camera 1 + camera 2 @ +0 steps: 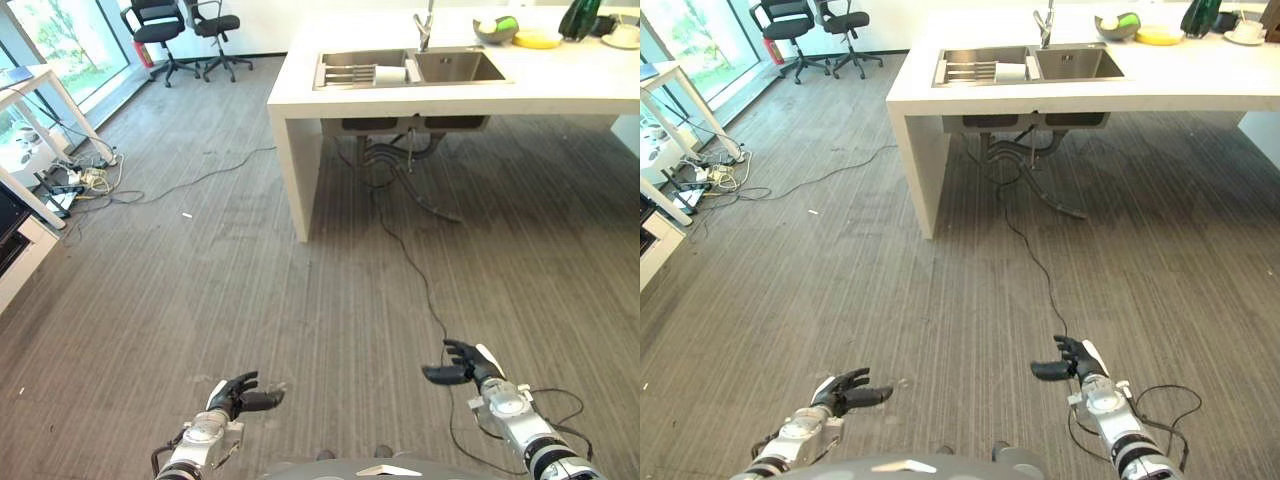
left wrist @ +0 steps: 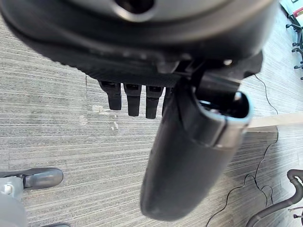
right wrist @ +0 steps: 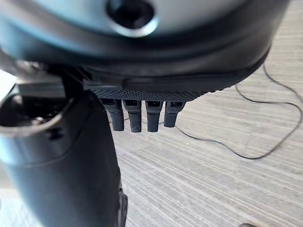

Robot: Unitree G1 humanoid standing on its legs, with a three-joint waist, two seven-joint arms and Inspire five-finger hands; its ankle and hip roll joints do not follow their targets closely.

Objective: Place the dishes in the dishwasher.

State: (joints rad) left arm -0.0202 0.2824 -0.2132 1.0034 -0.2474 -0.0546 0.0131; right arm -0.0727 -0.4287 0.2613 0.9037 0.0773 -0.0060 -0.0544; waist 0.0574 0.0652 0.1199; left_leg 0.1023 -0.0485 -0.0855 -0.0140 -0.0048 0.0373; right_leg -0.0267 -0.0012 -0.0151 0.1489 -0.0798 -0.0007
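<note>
A white counter (image 1: 560,90) stands across the room with a steel double sink (image 1: 410,68) set in it. A white dish (image 1: 390,74) sits in the left basin beside a rack. On the counter's far right are a grey bowl (image 1: 496,30), a yellow plate (image 1: 538,40) and a cup on a saucer (image 1: 625,34). My left hand (image 1: 240,395) hangs low over the floor, open and empty. My right hand (image 1: 462,365) is also low, open, holding nothing. Both are far from the counter.
Two black office chairs (image 1: 185,30) stand at the back left. A white table (image 1: 35,95) with cables and a power strip (image 1: 70,185) under it lines the left side. A black cable (image 1: 420,270) runs across the carpet from under the sink.
</note>
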